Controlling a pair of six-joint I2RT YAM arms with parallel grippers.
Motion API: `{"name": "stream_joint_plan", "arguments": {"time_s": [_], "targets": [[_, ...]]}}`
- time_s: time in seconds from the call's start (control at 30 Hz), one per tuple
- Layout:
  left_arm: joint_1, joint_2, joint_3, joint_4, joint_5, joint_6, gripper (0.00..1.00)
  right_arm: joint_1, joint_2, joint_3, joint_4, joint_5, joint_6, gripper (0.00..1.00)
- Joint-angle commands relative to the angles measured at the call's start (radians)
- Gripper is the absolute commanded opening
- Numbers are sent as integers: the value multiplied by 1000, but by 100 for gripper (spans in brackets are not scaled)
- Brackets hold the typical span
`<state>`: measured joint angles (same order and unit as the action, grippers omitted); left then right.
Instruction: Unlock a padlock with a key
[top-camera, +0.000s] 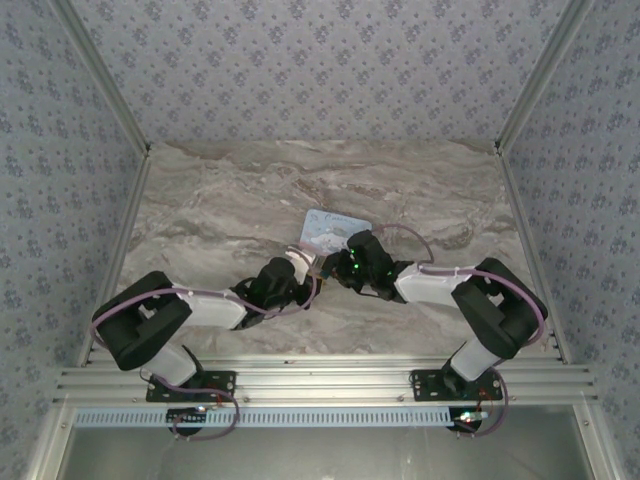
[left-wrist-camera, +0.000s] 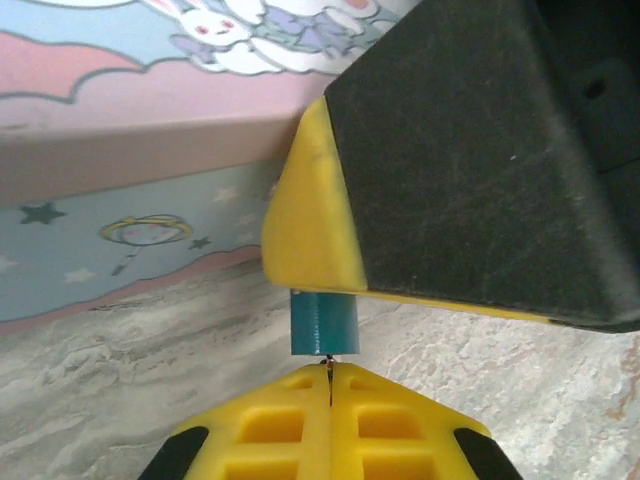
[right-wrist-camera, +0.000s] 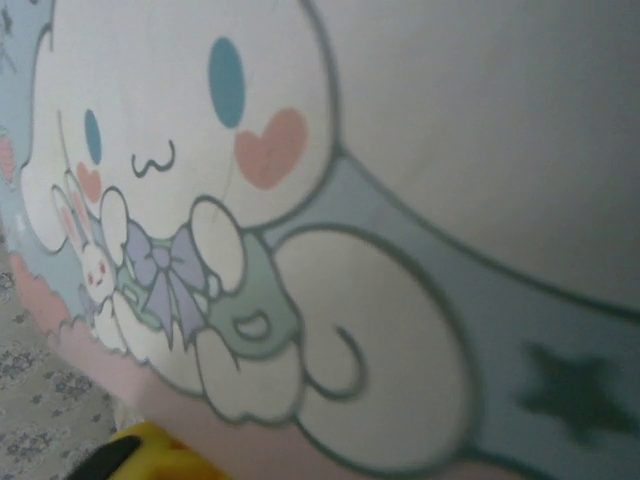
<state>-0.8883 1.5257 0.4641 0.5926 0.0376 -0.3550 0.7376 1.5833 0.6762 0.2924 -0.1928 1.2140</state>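
Marble bench (top-camera: 220, 220), floral-papered walls, both arms meeting mid-bench. Left gripper (left-wrist-camera: 328, 388) has its fingers pressed together, pinching a thin metal sliver, most likely the key (left-wrist-camera: 328, 366), which points into the near end of the padlock (left-wrist-camera: 325, 322). The padlock is a small dark-blue block just off the left fingertips. It is capped on its far end by a yellow-and-black finger (left-wrist-camera: 310, 215) of the right gripper (top-camera: 340, 266), which touches it. The other right finger is hidden, so I can't tell if that gripper is apart or clamped on the padlock. Tin (left-wrist-camera: 120, 190) with a cartoon lid sits just behind the padlock, and the right wrist view looks close onto that lid. Step, my read: key insertion, with the key at or just inside the keyhole; depth can't be told. The shackle is out of sight, so I judge it not yet unlocked. Next move calls for seating the key fully, keeping it in line with the padlock, then twisting the left wrist while the right side braces the body. Risk: the padlock is tiny and the hold on the key is thin, so the key could slip or the padlock could spin with the turn.
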Motion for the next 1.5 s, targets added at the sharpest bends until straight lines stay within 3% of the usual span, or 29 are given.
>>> {"name": "stream_joint_plan", "arguments": {"time_s": [0.0,0.13,0.4,0.6,0.9,1.23,1.47], "targets": [[-12,-4,12,-60,-7,50,0,23,-19,13,-83,-83,50,46],[-10,-9,5,-62,-25,38,0,22,-52,11,-104,-61,50,59],[-1,-33,-11,-65,-33,24,0,29,-152,2,-175,10,38,63],[6,-48,-15,-68,-36,-7,0,57,-180,-20,-183,64,49,63],[31,-80,1,-152,-29,-158,0,86,-172,-66,-115,119,94,61],[31,-65,-18,-76,47,-352,0,115,-112,-66,-30,123,131,59],[30,-46,-27,-19,105,-386,0,119,-85,-73,-7,122,143,57]]}}
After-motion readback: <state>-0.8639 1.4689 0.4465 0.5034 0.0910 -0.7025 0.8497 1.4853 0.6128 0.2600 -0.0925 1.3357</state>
